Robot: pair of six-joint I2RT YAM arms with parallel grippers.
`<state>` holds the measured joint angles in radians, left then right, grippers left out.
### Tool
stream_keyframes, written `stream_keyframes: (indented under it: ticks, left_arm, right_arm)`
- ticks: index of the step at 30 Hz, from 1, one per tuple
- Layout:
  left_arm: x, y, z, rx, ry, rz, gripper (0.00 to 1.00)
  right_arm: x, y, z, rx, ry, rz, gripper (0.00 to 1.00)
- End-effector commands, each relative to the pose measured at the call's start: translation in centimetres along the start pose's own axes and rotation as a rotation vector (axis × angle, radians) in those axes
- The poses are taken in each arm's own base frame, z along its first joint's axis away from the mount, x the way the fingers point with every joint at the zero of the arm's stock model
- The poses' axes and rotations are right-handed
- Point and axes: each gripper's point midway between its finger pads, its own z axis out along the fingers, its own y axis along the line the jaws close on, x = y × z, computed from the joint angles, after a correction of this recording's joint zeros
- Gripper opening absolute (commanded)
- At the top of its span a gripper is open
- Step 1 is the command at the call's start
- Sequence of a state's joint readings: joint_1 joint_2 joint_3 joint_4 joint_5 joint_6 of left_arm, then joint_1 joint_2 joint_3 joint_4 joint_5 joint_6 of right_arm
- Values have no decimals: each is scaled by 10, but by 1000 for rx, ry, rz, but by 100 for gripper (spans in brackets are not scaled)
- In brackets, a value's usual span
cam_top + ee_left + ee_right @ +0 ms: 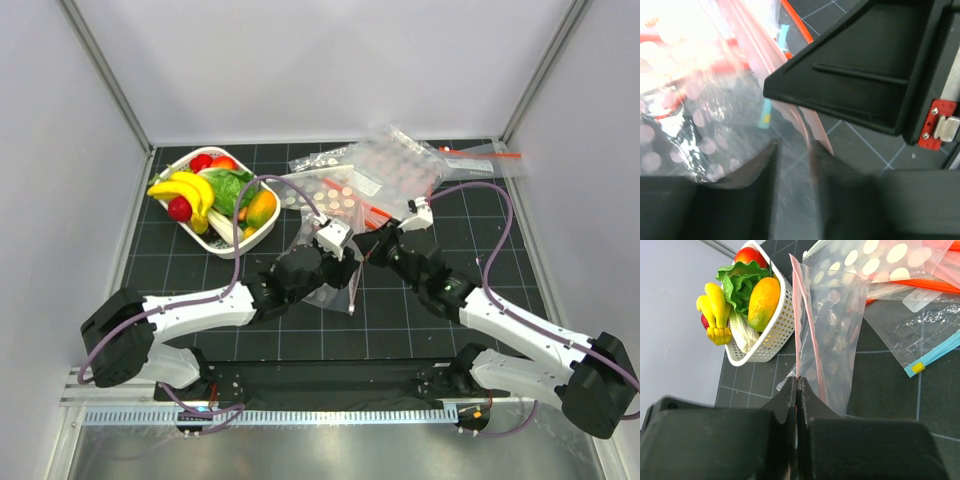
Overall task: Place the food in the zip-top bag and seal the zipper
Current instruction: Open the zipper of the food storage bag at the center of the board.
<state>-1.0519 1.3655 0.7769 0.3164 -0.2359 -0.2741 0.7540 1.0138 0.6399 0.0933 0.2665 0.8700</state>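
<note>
The food lies in a white basket point(262, 232) at the back left: a yellow banana bunch point(188, 188), an orange-yellow mango point(260, 208), red fruit point(180, 208) and green leaves. It also shows in the right wrist view as the banana bunch point(715, 310) and the mango point(762, 300). The clear dotted zip-top bag point(335, 290) hangs between both grippers at mid-table. My right gripper point(797, 382) is shut on its pale pinkish-white zipper edge point(796, 325). My left gripper point(795, 165) is partly open and closing with the bag film point(790, 200) running between its jaws, close beside the right gripper point(865, 75).
A pile of other clear dotted bags point(400, 165) with red strips point(920, 285) lies at the back centre and right. One bag there has a blue strip point(935, 350). White walls close in the left, the back and the right of the black grid mat point(480, 260).
</note>
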Motion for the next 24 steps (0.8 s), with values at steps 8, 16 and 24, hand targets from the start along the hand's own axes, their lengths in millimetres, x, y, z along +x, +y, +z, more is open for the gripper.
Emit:
stream_keyframes:
  ticks: [8, 16, 24]
  left_arm:
    - [-36, 17, 0, -140, -88, -14, 0]
    - [-34, 42, -5, -292, -85, -43, 0]
    - [-39, 50, -14, -318, -110, -71, 0]
  right_arm:
    - [-14, 23, -4, -72, -39, -27, 38]
    - [-13, 17, 0, -41, -35, -48, 59]
    - [-8, 10, 7, 2, -15, -67, 55]
